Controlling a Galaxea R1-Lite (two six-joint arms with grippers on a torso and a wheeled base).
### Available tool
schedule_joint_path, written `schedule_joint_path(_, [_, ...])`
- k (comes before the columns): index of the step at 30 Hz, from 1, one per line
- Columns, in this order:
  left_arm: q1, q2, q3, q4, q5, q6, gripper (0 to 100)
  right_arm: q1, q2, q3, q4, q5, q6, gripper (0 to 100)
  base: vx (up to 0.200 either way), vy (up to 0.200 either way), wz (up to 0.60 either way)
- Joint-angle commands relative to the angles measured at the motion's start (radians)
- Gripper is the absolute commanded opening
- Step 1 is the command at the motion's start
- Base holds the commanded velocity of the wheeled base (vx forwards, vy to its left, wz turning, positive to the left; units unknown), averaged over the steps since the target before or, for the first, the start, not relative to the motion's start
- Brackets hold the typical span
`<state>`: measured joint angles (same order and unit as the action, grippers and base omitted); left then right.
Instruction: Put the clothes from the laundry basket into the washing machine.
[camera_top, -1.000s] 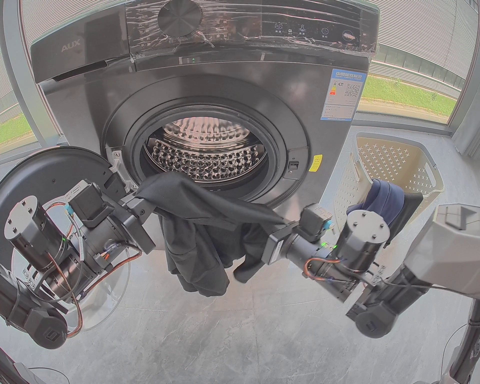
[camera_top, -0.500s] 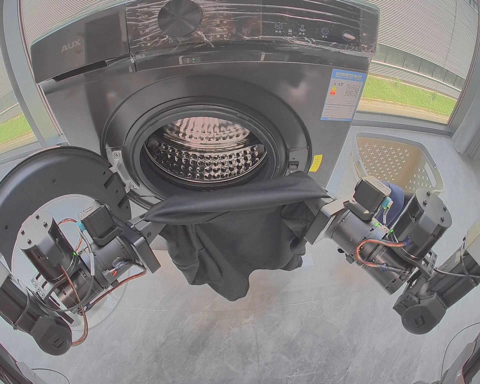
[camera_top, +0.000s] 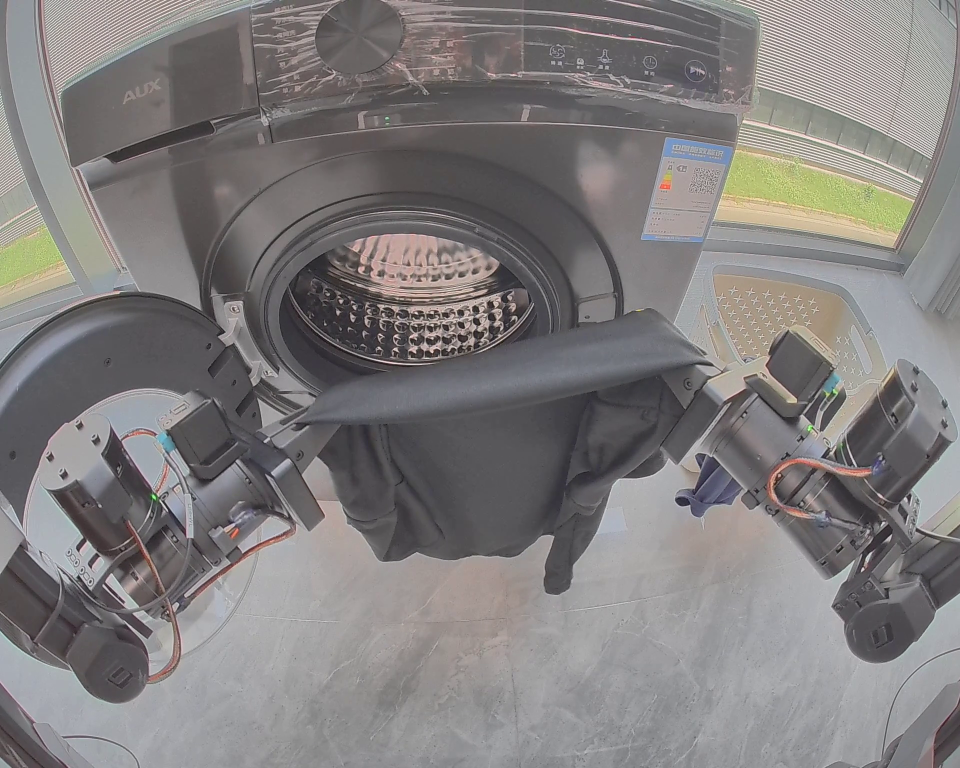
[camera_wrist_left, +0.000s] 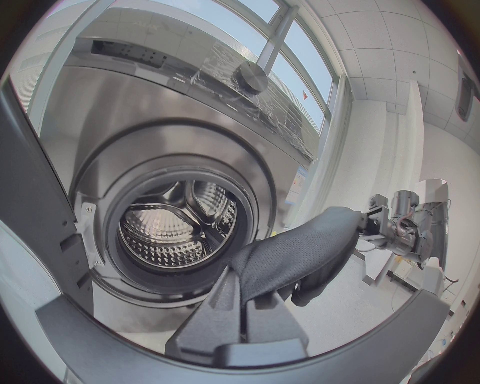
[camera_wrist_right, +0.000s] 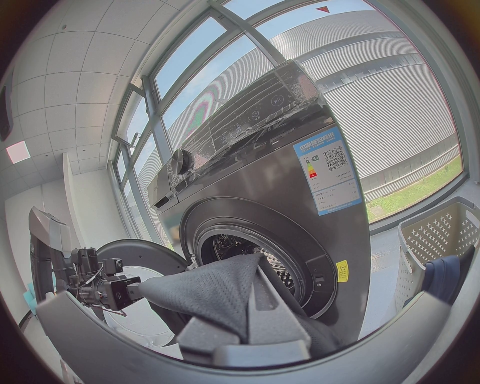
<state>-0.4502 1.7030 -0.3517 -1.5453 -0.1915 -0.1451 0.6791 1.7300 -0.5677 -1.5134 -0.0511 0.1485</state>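
Left gripper (camera_top: 300, 428): clamped on one end of black garment (camera_top: 470, 470), stretched taut before washing machine (camera_top: 600, 200) opening. Right gripper (camera_top: 692, 385): clamped on other end, near laundry basket (camera_top: 770, 315). Advised: lift both ends together so hanging hem clears rim.

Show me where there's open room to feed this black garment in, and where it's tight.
Open: the drum mouth above the black garment, and bare floor beneath it. Tight: the garment stretches before the lower rim between left tool and right tool, with the open door left and laundry basket right.
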Motion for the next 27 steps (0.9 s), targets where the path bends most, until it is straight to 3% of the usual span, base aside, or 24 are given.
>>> schedule_joint_path(1, [0.001, -0.009, -0.055, -0.002, 0.04, -0.001, 0, 0.0, -0.007, 0.009, -0.002, -0.001, 0.002, 0, 0.0, 0.0, 0.0])
schedule_joint_path(11, [-0.001, -0.049, -0.082, -0.002, 0.053, -0.001, 0, -0.001, -0.007, 0.04, -0.01, -0.001, 0.003, 0, 0.0, 0.0, 0.0])
schedule_joint_path(15, [0.007, -0.063, -0.098, -0.001, 0.055, -0.001, 0, -0.001, -0.01, 0.042, -0.007, -0.047, 0.014, 0, 0.0, 0.0, 0.0])
schedule_joint_path(27, [-0.007, -0.106, -0.105, 0.039, 0.044, 0.001, 0, -0.001, -0.032, 0.028, 0.001, -0.047, 0.011, 0, 0.0, 0.0, 0.0])
